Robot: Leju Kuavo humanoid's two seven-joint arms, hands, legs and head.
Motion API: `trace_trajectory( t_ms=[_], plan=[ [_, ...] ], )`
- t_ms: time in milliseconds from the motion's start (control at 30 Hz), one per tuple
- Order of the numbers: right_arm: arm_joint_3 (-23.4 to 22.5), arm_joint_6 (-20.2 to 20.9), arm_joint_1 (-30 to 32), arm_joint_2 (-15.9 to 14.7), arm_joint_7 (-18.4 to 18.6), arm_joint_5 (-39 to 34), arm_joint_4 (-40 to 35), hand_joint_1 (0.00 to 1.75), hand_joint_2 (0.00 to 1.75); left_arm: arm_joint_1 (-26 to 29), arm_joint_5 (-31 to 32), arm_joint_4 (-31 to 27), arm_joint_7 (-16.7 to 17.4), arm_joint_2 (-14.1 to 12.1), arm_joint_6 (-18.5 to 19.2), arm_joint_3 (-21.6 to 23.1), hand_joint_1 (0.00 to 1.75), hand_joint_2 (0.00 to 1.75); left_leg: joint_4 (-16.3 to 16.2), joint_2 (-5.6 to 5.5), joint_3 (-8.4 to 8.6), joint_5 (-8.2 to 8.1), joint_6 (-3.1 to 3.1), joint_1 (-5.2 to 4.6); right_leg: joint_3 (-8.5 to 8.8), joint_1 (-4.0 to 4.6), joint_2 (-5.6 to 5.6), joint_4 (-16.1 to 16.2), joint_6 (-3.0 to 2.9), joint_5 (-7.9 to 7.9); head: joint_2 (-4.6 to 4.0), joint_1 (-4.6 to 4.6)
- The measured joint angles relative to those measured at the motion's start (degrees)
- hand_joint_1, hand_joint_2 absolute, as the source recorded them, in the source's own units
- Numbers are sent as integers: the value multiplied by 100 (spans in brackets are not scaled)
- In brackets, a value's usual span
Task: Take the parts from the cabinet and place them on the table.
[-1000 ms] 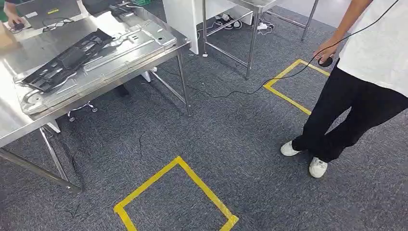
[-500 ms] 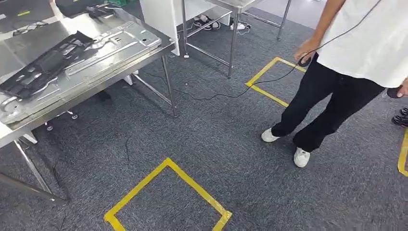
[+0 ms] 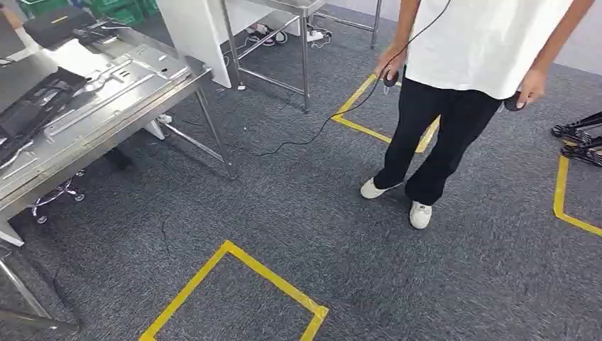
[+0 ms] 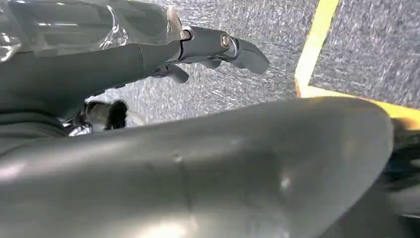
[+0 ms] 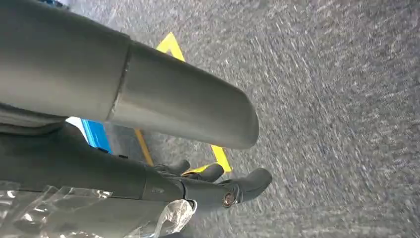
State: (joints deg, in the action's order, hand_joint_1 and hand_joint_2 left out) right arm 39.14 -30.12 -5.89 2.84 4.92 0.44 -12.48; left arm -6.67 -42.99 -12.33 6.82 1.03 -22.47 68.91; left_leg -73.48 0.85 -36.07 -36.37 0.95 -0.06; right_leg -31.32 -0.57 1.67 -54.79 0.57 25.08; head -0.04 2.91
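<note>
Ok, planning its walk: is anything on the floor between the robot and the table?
Nothing visible: bare carpet leads to the table at left. The person stands off to the right, and their cable lies past the table's far leg.

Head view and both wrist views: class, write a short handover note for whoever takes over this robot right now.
Left hand: holds nothing, fingers apart, hanging over the carpet.
Right hand: the same, nothing in it.
Things: a black part and a large metal panel lie on the steel table at front left.
Done: possibly those two placed; their source cannot be told.
Left: go to the cabinet, fetch parts, set them on the table.
Mind the person standing ahead.
</note>
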Motion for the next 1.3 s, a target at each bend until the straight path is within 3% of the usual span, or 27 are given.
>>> trace_trajectory(
  t_ms=[33, 67, 100, 133, 167, 300, 333, 367, 467, 500, 533, 600, 633, 667, 700, 733, 800, 833, 900, 967, 1000, 1033, 1067, 1133, 1167, 1200, 1300],
  plan=[
    [29, 40, 1, 0, 2, -66, 0, 0, 0, 7, 0, 0, -9, 0, 0, 0, 0, 0, 94, -15, 38, 111, 8, -2, -1, 1, 56, 0, -4, -10, 0, 0],
    [48, 83, 5, 0, 6, -131, 0, 0, 0, 4, -2, 0, -24, 0, 0, 0, 0, 0, 454, -32, 215, 338, 31, -2, 4, 4, 128, 0, 3, -17, 0, 0],
    [70, 117, 10, 2, 20, -170, 0, 0, 0, -3, -2, 0, -26, 0, 0, -2, 0, 0, 970, -77, 457, 610, 75, -13, 14, 10, 188, 1, 7, -24, 0, 2],
    [88, 153, 13, 11, 24, -195, 0, 0, 0, -9, 0, 0, -31, -2, 0, -4, 0, 0, 1600, -199, 759, 901, 145, -30, 25, 10, 255, 3, 18, -31, 0, 2],
    [101, 201, 24, 35, 39, -237, 0, 0, 0, -14, 2, 2, -33, -24, 0, -7, 0, 0, 1939, -407, 888, 962, 225, -53, 12, -15, 277, 5, 33, -40, 0, 4],
    [103, 842, 57, 44, 493, -634, 2, 0, 0, -37, 114, 2, -35, -31, 0, -4, 0, 0, 2034, -271, 884, 1001, 293, -103, -34, -29, 425, 61, 191, -118, 0, 2],
    [103, 1057, 61, 42, 654, -718, 2, 0, 0, -41, 153, 0, -35, -31, 0, -4, 0, 0, 2144, -211, 915, 1094, 314, -15, -51, -11, 331, -4, 189, -81, 0, -2],
    [103, 1255, 60, 33, 840, -801, 4, 0, 0, -46, 208, 0, -35, -31, 4, -4, 0, 0, 2169, -171, 924, 1113, 321, -39, -126, 1, 79, -170, 205, 65, 0, -13],
    [81, 1602, 51, 24, 1254, -1007, 9, 0, 0, -14, 282, 2, -26, -28, 31, 13, 0, 0, 2164, 21, 900, 1121, 349, -50, -722, -16, -59, -1477, 278, 757, 0, -9],
    [66, 1742, 58, 20, 1392, -1106, 9, 0, 0, -3, 302, 0, -20, -28, 50, 17, 0, 0, 2161, 101, 892, 1118, 348, -50, -852, -23, -74, -1781, 307, 827, 0, -9],
    [50, 1848, 59, 15, 1500, -1179, 9, 0, 0, -2, 317, 0, -15, -28, 59, 20, 0, 0, 2160, 159, 893, 1116, 346, -47, -832, -34, -87, -1772, 323, 767, 0, -9],
    [-7, 2005, 61, -13, 1721, -1323, 9, 0, 0, -16, 356, 0, -13, -22, 83, 26, 0, 0, 2138, 272, 897, 1098, 318, -25, -424, -82, -154, -1044, 366, 370, 0, -9],
    [-37, 2055, 61, -18, 1799, -1386, 9, 0, 0, -22, 380, 0, -13, -20, 87, 30, 0, 0, 2105, 313, 898, 1074, 284, -13, -121, -98, -265, -508, 389, 150, 0, -9],
    [-70, 2100, 60, -17, 1853, -1449, 9, 0, 0, -28, 382, 0, 6, -20, 87, 33, 0, 0, 2058, 355, 898, 1039, 234, -21, 143, -111, -468, -42, 410, 48, 0, -9],
    [-94, 2147, 53, -7, 1893, -1502, 9, 0, 0, -34, 389, 0, 24, -31, 87, 33, 0, 0, 2010, 379, 875, 980, 186, -58, 149, -63, -454, 22, 345, 77, 0, -9],
    [-109, 2155, 58, -7, 1915, -1517, 9, 0, 0, -35, 400, 2, 28, -28, 87, 37, 0, 0, 2011, 412, 883, 980, 172, -70, 131, -78, -391, 15, 277, 70, 0, 0],
    [-146, 2160, 74, -13, 1937, -1554, 9, 0, 0, -51, 406, 0, 68, -24, 85, 52, 0, 0, 2012, 489, 892, 995, 138, -40, 100, -29, -313, 10, 208, 62, 0, -4],
    [-172, 2173, 75, -11, 1939, -1563, 9, 0, 0, -61, 413, 0, 68, -24, 85, 61, 0, 0, 1984, 520, 889, 972, 107, -16, 93, -50, -262, 29, 155, 31, 0, -4],
    [-188, 2177, 65, -9, 1952, -1570, 9, 0, 0, -75, 422, 2, 70, -22, 81, 63, 0, 0, 1542, 140, 720, 620, 38, 24, 72, -66, -205, 30, 101, 2, 0, 0],
    [-201, 2192, 55, -4, 1954, -1576, 9, 0, 0, -58, 435, 0, 81, -22, 81, 74, 0, 0, 530, 17, 264, 121, 9, 33, 33, -57, -109, 29, 71, -16, 0, 0],
    [-212, 2195, 55, -2, 1956, -1585, 9, 0, 0, -38, 437, 2, 81, -22, 81, 83, 0, 0, 106, -2, 62, -17, 8, 33, 14, -52, -46, 28, 57, -27, 0, 0],
    [-225, 2197, 58, -2, 1954, -1591, 9, 0, 0, -24, 439, 2, 81, -22, 79, 98, 0, 0, -41, -14, -12, -3, 15, 33, 6, -50, 14, 27, 59, -36, 0, 2],
    [-234, 2199, 67, 0, 1954, -1596, 9, 0, 0, -16, 439, 2, 81, -22, 79, 112, 0, 0, 119, -21, 57, 144, 33, 32, 6, -49, 82, 27, 63, -44, 0, 0],
    [-240, 2208, 72, 15, 1954, -1596, 9, 0, 0, -24, 446, 2, 81, -22, 76, 118, 0, 0, 1082, -79, 510, 658, 95, 32, 16, -50, 209, 27, 88, -61, 0, 2],
    [-242, 2208, 70, 28, 1954, -1596, 9, 0, 0, -30, 446, 2, 81, -22, 70, 118, 0, 0, 1614, -202, 762, 893, 126, 32, 18, -54, 268, 27, 105, -73, 0, 2],
    [-251, 2212, 66, 46, 1954, -1594, 9, 0, 0, -35, 446, 2, 83, -26, 68, 122, 0, 0, 1936, -371, 880, 916, 152, 24, 1, -43, 304, 21, 135, -88, 0, 2],
    [-264, 2219, 86, 48, 1952, -1583, 9, 0, 0, -38, 393, 2, 85, -24, 90, 127, 0, 0, 1930, -262, 851, 955, 173, -40, -32, -48, 415, 36, 226, -130, 0, -4]
  ],
)
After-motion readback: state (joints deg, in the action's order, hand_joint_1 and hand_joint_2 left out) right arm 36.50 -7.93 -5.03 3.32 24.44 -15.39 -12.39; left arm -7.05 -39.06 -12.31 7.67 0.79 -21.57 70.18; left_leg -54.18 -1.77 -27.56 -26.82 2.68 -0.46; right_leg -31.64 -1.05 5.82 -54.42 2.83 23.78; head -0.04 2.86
